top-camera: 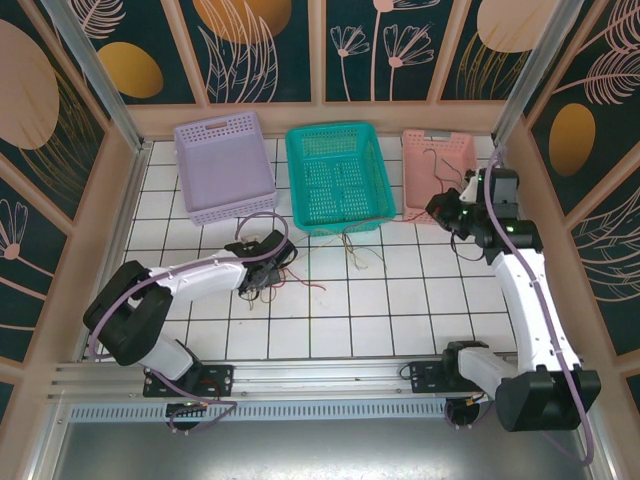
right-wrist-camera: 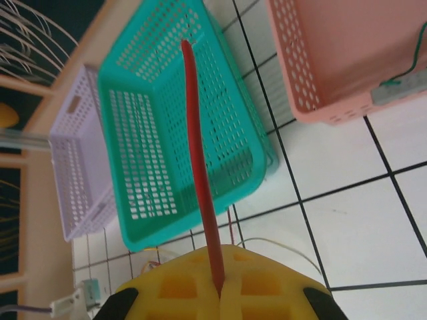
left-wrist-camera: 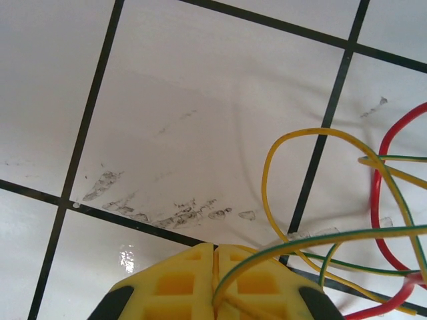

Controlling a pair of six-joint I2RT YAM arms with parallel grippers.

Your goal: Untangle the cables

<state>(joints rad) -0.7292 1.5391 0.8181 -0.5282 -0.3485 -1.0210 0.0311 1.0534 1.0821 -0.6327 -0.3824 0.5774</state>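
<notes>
White desk (top-camera: 400, 310) lies open mid-frame; we see left fingers (left-wrist-camera: 173, 283) clamped on a yellow-green cable (left-wrist-camera: 347, 235), right fingers (right-wrist-camera: 180, 287) on a red cable (right-wrist-camera: 198, 167).

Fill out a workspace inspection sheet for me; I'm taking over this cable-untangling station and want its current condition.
Surface: white tiled table, dark scuff marks on one tile.
Job's things: tangled cables at the left gripper; loose thin cables before the teal basket; one green cable in the pink basket.
Clutter: nothing seen.
Grippers: left gripper shut on a yellow-green cable; right gripper shut on a red cable.
Cables: lilac arm cables run along both arms.
Surroundings: lilac basket beside the teal one; patterned walls.
</notes>
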